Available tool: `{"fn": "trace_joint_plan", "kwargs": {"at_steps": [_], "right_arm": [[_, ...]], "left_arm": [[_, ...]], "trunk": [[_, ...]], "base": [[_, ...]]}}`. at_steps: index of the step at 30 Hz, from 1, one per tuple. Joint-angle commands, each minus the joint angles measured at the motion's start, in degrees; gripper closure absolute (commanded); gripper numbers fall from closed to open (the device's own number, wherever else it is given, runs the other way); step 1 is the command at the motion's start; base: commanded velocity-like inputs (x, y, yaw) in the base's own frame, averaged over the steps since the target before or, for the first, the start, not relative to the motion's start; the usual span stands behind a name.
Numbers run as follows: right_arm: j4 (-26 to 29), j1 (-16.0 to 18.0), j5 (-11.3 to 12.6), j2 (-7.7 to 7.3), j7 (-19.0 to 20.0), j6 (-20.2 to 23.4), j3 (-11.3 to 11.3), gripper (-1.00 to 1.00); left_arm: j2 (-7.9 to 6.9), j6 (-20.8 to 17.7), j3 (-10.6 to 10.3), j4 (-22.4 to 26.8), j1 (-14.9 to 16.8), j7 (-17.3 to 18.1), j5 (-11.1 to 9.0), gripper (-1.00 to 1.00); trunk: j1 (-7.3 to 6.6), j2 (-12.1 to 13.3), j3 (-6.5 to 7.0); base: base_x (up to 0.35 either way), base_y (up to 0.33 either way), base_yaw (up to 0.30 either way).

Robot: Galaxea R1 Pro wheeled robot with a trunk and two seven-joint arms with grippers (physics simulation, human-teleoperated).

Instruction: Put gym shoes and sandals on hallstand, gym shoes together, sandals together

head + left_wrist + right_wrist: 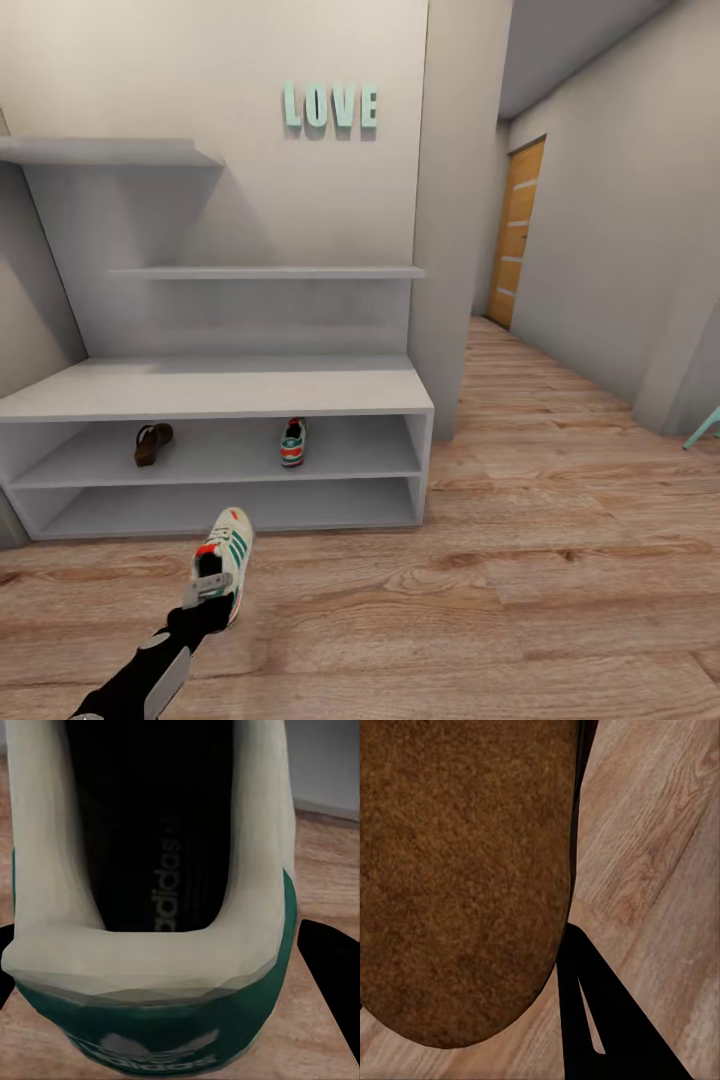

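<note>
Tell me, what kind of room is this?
Probably a home's entrance corridor: a pale grey open shoe rack holding a striped sneaker, light wood-plank floor, and an orange-brown door at the far end.

Gym shoe's [150, 945] green heel sits between dark gripper fingers [330, 952].

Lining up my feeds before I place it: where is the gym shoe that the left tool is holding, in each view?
Head view: gym shoe low, left of centre, heel in the left tool, in front of the hallstand.
Left wrist view: its heel and opening up close, a tool finger at each side.
Right wrist view: a sandal over the planks.
Shared landmark: the wood-plank floor.
</note>
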State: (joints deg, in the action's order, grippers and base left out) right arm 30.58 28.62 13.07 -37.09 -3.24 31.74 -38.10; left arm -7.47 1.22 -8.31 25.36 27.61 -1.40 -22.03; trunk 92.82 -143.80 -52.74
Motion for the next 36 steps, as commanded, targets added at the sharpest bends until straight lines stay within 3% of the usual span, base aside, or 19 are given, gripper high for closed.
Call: {"fn": "trace_joint_plan", "kwargs": {"at_steps": [1, 4, 5, 8, 27, 36], "right_arm": [[0.2, 0.0, 0.8, 0.01, -0.5, 0.4, -0.1, 1.00], [0.2, 0.0, 0.7, 0.00, -0.5, 0.6, 0.1, 1.00], [0.3, 0.0, 0.7, 0.00, -0.5, 0.7, 0.0, 1.00], [0.3, 0.0, 0.7, 0.00, -0.5, 0.7, 0.0, 1.00], [0.4, 0.0, 0.7, 0.17, -0.5, 0.2, 0.0, 1.00], [3.3, 0.0, -0.2, -2.78, 0.7, 1.2, 0.2, 1.00]], "left_arm": [[-0.08, -0.1, -0.5, 0.9, 0.0, -1.1, -0.7, 1.00], [0.38, -0.4, -0.6, 2.6, 0.0, -2.7, -0.8, 1.00], [1.42, -0.5, -0.6, 2.9, 0.0, -3.2, -0.7, 1.00], [2.18, -0.5, -0.7, 3.1, 0.0, -3.4, -0.7, 1.00], [2.46, -0.4, -0.7, 2.9, 0.0, -3.3, -0.6, 1.00], [1.61, -1.1, -0.5, 4.4, 0.0, -3.3, -0.5, 1.00]], "trunk": [[-0.01, 0.0, -0.06], [-0.01, 0.0, -0.06], [-0.01, 0.0, -0.06], [-0.01, 0.0, -0.06], [-0.01, 0.0, -0.06], [-0.01, 0.0, -0.06]], "base": [[0.000, 0.000, 0.000], [0.000, 0.000, 0.000], [0.008, 0.000, 0.000], [0.094, -0.086, 0.000], [0.135, -0.310, 0.000], [0.000, 0.000, 0.000]]}}
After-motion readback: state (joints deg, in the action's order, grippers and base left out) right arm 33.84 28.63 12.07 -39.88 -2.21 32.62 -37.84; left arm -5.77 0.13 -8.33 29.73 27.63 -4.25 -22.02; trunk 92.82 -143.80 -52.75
